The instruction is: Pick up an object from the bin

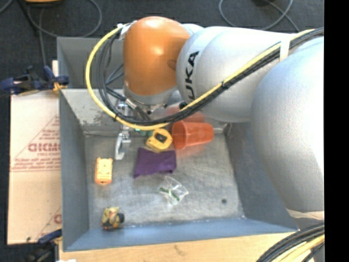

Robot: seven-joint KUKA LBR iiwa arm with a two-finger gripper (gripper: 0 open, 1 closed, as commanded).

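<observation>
Orange wrist cover (150, 53) is masking the end effector (121, 148), grip we cannot tell; we are seeing the orange block (103, 171) lying just near-left of it, long axis near-to-far.

One camera looks steeply down into the grey bin (71, 162) from above, fairly near, with the arm (262, 86) entering from three o'clock.
</observation>
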